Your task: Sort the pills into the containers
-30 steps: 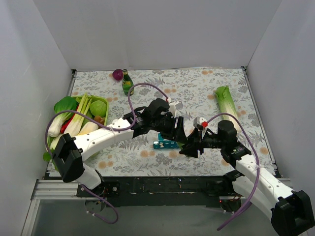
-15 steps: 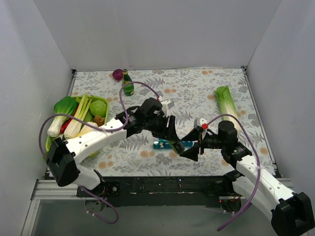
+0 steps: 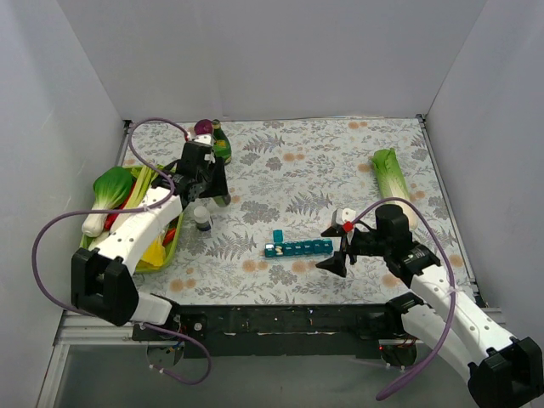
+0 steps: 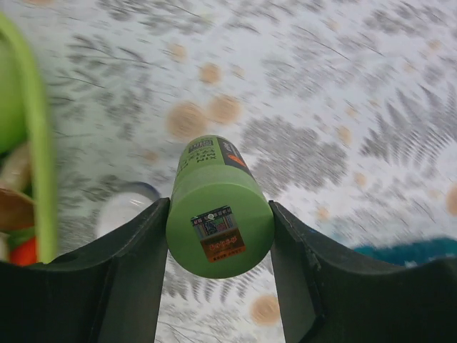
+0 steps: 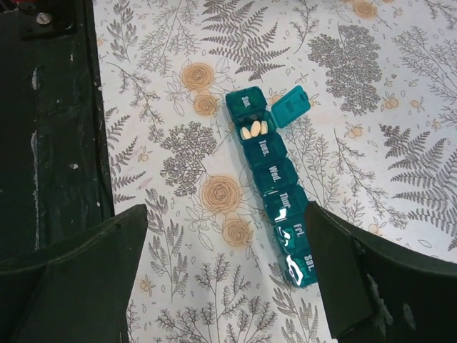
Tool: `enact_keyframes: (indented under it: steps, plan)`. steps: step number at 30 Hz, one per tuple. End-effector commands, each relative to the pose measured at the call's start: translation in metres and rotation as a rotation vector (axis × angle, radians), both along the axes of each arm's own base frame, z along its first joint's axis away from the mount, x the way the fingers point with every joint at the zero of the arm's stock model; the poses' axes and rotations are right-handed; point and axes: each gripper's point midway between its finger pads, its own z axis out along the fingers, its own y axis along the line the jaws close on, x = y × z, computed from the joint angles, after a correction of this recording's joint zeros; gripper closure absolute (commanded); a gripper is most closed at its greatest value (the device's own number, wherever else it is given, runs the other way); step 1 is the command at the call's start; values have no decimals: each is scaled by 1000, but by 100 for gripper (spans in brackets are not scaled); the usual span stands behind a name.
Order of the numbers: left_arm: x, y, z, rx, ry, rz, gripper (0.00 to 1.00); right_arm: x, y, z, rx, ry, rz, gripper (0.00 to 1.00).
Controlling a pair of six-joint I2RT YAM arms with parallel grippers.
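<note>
plainly, we see the teal pill organiser (image 3: 299,248) flat on the flowered table (image 3: 357,161), long axis running left to right, with pale pills (image 5: 254,129) in its one open compartment. our right gripper (image 3: 333,248) gapes at its right end; our left gripper (image 4: 220,236) clamps a green bottle (image 4: 218,207).

Dark jaws clamp a green bottle (image 4: 219,207) over floral cloth (image 4: 321,86), green basket rim (image 4: 39,143) at left

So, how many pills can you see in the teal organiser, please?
3 small cream oval pills, side by side in the open compartment of the long teal plastic pill organiser, next to the Sun. one. Closed lids may hide more.
</note>
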Motion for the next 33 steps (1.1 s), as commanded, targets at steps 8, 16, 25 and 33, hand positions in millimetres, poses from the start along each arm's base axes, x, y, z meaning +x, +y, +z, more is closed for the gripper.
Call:
enact_keyframes:
  steps: [8,16,25,33]
  plan:
    - [80,73,-31,189,-17,185,100,9,-17,1,-174,-186,76,2]
    - [84,78,-46,215,23,196,68,15,-14,1,-213,-157,130,2]
    - [79,81,-33,182,23,201,36,14,-12,-22,-280,-225,344,2]
    - [69,72,20,98,-57,169,27,41,-8,-54,-351,-245,363,4]
